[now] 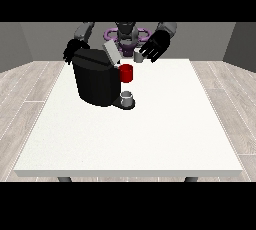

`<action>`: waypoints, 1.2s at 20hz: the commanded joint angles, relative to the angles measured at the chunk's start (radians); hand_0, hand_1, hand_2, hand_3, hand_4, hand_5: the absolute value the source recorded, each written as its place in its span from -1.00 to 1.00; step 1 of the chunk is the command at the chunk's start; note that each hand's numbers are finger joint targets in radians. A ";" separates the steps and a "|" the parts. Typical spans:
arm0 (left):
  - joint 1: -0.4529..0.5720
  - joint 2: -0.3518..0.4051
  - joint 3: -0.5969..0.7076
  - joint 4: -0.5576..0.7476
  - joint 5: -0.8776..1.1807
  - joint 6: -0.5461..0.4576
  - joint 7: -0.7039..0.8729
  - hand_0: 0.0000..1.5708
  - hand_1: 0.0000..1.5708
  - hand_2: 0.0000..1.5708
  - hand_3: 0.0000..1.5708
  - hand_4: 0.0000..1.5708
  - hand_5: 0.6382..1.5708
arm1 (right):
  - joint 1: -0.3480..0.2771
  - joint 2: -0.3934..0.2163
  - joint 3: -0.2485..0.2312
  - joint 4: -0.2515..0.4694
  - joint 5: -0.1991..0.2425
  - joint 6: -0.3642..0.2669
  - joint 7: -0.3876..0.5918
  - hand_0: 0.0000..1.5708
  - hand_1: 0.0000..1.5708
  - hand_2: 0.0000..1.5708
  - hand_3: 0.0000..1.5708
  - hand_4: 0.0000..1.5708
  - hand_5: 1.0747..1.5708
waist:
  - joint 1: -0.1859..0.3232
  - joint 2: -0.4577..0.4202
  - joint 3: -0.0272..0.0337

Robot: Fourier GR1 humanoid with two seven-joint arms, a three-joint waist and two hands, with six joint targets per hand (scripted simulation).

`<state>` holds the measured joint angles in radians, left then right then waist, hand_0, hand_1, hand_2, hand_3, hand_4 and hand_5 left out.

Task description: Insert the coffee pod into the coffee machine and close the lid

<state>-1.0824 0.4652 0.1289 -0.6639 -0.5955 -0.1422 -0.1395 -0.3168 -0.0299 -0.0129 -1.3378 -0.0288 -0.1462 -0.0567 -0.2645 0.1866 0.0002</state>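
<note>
The hand at the view's right hangs above the far edge of the counter with its fingers spread and pointing down, holding nothing. Just beside those fingers, toward the middle, sits a small grey pod; whether they touch it cannot be told. Below and left of the fingers stands a red cup, close against the black coffee machine. The machine's grey lid is tilted up and open, between the pod and the machine's top. A small grey cup rests on the machine's base, in front of the red cup.

The hand at the view's left is mostly hidden behind the machine's far corner; how its fingers lie cannot be made out. The robot's body is partly covered by the lid and hands.
</note>
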 commanded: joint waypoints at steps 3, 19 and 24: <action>-0.042 0.010 0.001 0.017 -0.017 0.002 0.004 0.63 0.63 0.69 0.61 -0.34 1.00 | 0.017 0.016 0.045 -0.030 0.061 -0.038 -0.004 -1.00 -1.00 -1.00 -1.00 -0.30 1.00 | -0.028 0.023 -0.0002; -0.103 -0.038 -0.014 0.015 -0.037 -0.014 0.041 0.60 0.60 0.65 0.54 -0.35 1.00 | 0.001 -0.022 -0.046 0.010 -0.009 0.000 -0.038 -1.00 -1.00 -1.00 -1.00 -0.37 1.00 | -0.019 0.056 0.0004; -0.050 -0.043 -0.008 0.054 -0.054 0.038 0.008 0.51 0.51 0.61 0.52 -0.37 1.00 | 0.053 0.028 0.045 -0.089 -0.001 -0.043 0.016 -1.00 -1.00 -1.00 -1.00 -0.35 1.00 | -0.049 0.041 -0.0002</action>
<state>-1.1567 0.4364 0.1214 -0.6218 -0.6415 -0.1283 -0.1211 -0.3104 -0.0247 -0.0113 -1.3950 -0.0252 -0.1693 -0.0375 -0.3053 0.2385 0.0001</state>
